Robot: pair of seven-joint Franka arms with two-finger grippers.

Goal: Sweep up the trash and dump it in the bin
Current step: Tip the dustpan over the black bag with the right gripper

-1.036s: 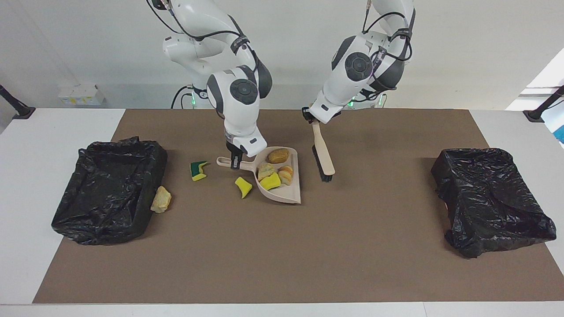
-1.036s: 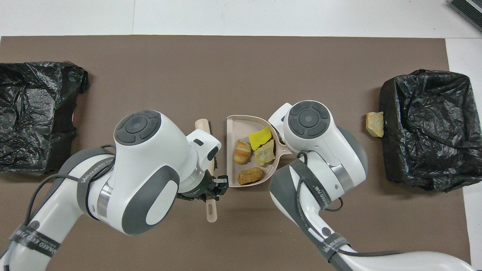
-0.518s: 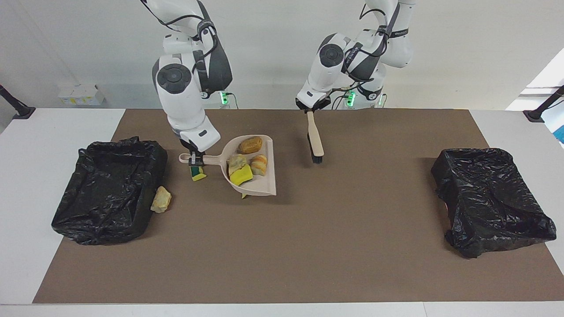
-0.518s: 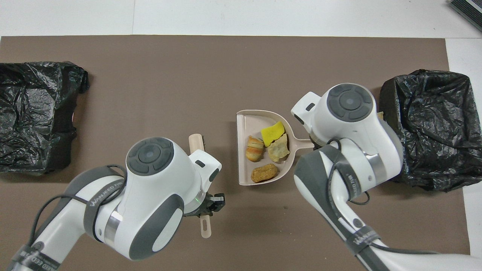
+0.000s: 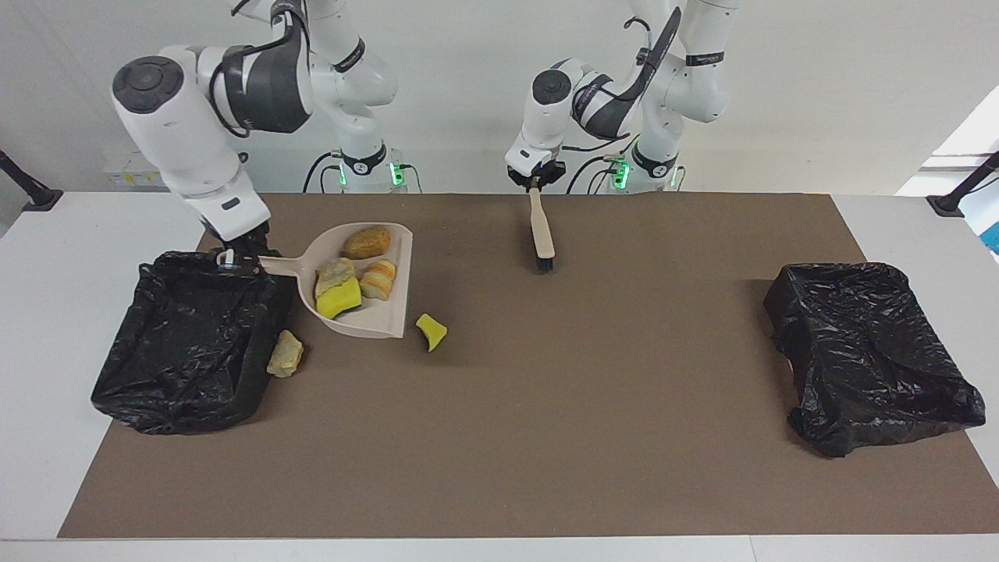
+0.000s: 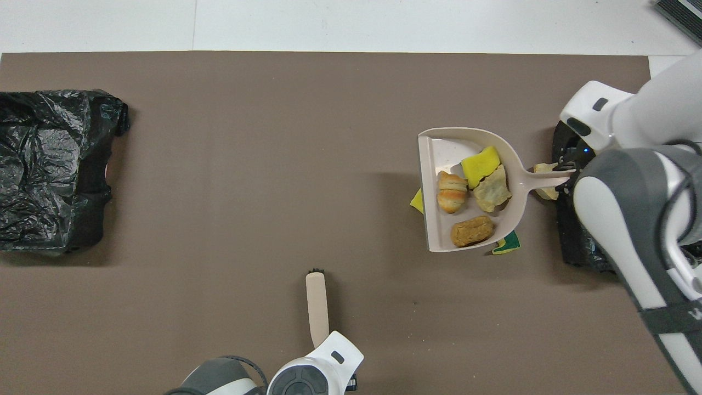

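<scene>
My right gripper point(image 5: 240, 261) is shut on the handle of the beige dustpan point(image 5: 382, 316), held in the air beside the black-lined bin point(image 5: 195, 336) at the right arm's end. Several trash pieces lie in the pan point(image 6: 439, 153), among them a yellow sponge point(image 5: 339, 299) and a brown lump point(image 5: 367, 242). On the mat lie a yellow scrap point(image 5: 431, 331), a tan lump point(image 5: 286, 353) against the bin, and a green-and-yellow sponge point(image 6: 507, 244) under the pan's edge. My left gripper point(image 5: 535, 183) is shut on the brush point(image 5: 541, 234), which hangs bristles down near the robots.
A second black-lined bin point(image 5: 866, 351) stands at the left arm's end of the table. The brown mat point(image 5: 546, 437) covers the table's middle. White table edge runs along both ends.
The right arm has lifted the loaded dustpan and carried it toward the bin at its end, uncovering the yellow scrap. The left arm has drawn the brush back toward the robots.
</scene>
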